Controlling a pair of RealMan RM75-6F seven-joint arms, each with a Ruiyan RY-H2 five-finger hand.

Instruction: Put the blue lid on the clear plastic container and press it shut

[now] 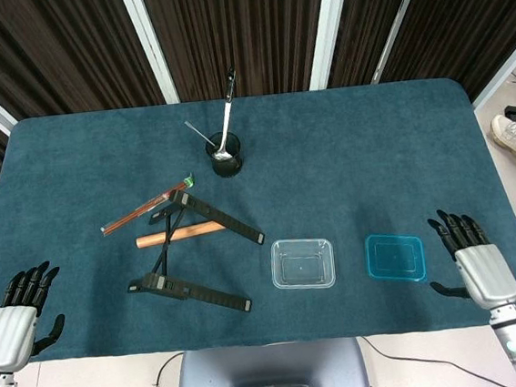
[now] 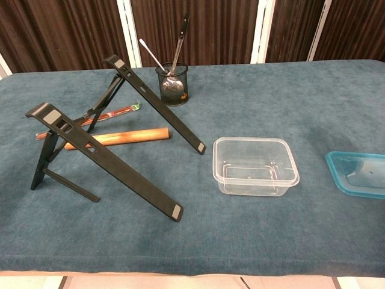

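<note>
One clear plastic container (image 1: 302,263) and one blue lid (image 1: 395,257) lie on the teal desk (image 1: 345,148), side by side near the front edge, apart from each other, the lid to the right of the container. The right hand (image 1: 470,260) hovers just right of the lid at the desk's edge, fingers spread and holding nothing. The left hand (image 1: 15,314) sits at the far left front corner, well apart from both, also spread and empty. One black folding stand stands (image 2: 105,162) left of the container, with one wooden stick (image 2: 117,137) and one packet of chopsticks (image 1: 146,203) behind it. One dark cup (image 1: 225,156) holding utensils stands farther back. Nothing lies between lid and container.
</note>
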